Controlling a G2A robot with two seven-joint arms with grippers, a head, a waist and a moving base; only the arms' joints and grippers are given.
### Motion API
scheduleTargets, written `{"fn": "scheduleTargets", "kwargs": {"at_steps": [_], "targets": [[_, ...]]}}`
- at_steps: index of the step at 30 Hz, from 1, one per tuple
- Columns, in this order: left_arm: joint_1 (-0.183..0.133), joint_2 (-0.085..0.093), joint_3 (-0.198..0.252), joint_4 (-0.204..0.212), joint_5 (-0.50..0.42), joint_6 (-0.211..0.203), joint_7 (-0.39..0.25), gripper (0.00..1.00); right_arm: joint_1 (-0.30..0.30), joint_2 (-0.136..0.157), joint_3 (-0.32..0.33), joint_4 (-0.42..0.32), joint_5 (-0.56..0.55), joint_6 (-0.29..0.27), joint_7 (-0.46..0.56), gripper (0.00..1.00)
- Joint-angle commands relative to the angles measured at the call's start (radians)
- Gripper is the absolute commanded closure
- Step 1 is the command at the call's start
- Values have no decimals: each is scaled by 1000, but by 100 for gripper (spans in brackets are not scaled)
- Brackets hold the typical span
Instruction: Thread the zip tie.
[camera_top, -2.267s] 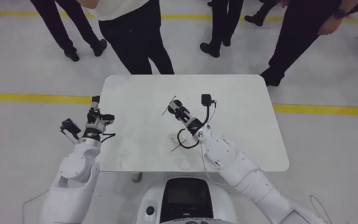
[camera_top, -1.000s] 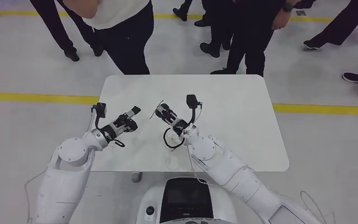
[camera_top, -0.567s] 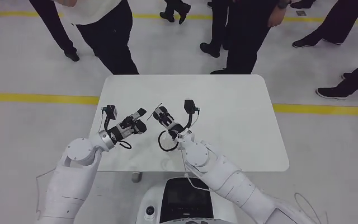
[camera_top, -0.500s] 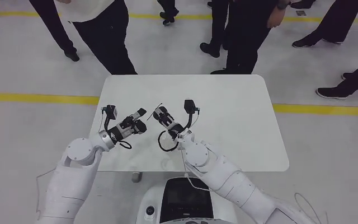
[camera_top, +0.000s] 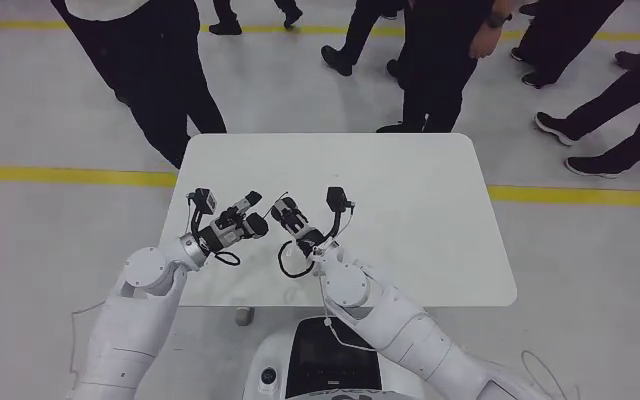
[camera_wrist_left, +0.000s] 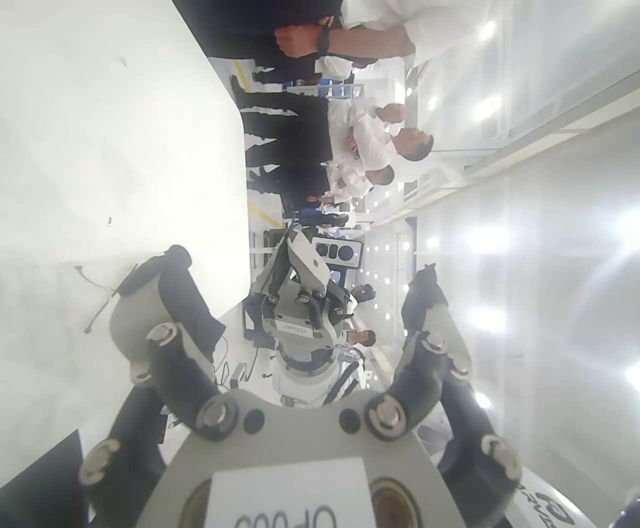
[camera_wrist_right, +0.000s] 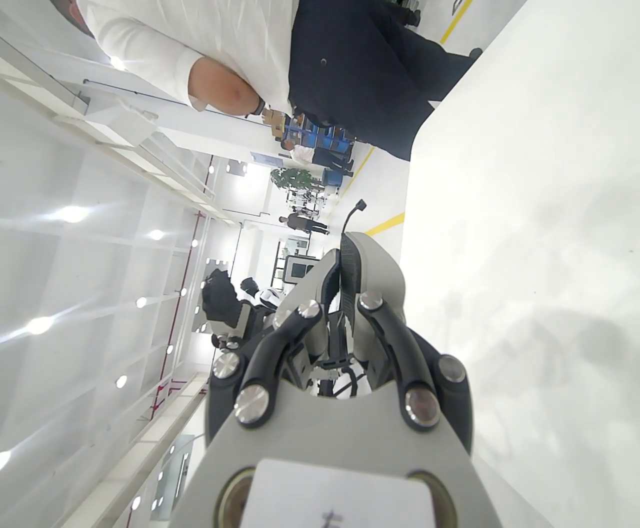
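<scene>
Above table (camera_top: 420, 200), zip tie (camera_wrist_right: 351, 216) pinched in right hand (camera_wrist_right: 345, 247), left hand (camera_top: 256, 214) near

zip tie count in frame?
1. The zip tie is pinched in the right gripper above the table, facing the open left gripper. More could hide under the arms.

The zip tie (camera_wrist_right: 360, 204) — pinched in the right end effector (camera_wrist_right: 342, 246) — both ends protruding.
</scene>
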Motion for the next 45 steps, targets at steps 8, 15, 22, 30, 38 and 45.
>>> {"fn": "scheduleTargets", "kwargs": {"at_steps": [8,15,22,30,38,45], "targets": [[-9,1,19,10,-25,-8,7,0,-23,-8,13,-17,-52,35,-9,100],[-17,4,31,17,-34,-14,-1,13,-32,-18,21,-16,-78,44,-8,100],[-21,7,40,24,-38,-21,3,54,-37,-29,28,-8,-95,53,-8,100],[-26,11,46,31,-36,-22,3,59,-47,-35,47,-14,-126,61,-9,100],[-29,15,50,34,-35,-18,4,60,-61,-38,68,-26,-159,73,-4,100],[-33,19,55,37,-41,-19,-4,67,-65,-46,78,-18,-162,73,6,100]]}}
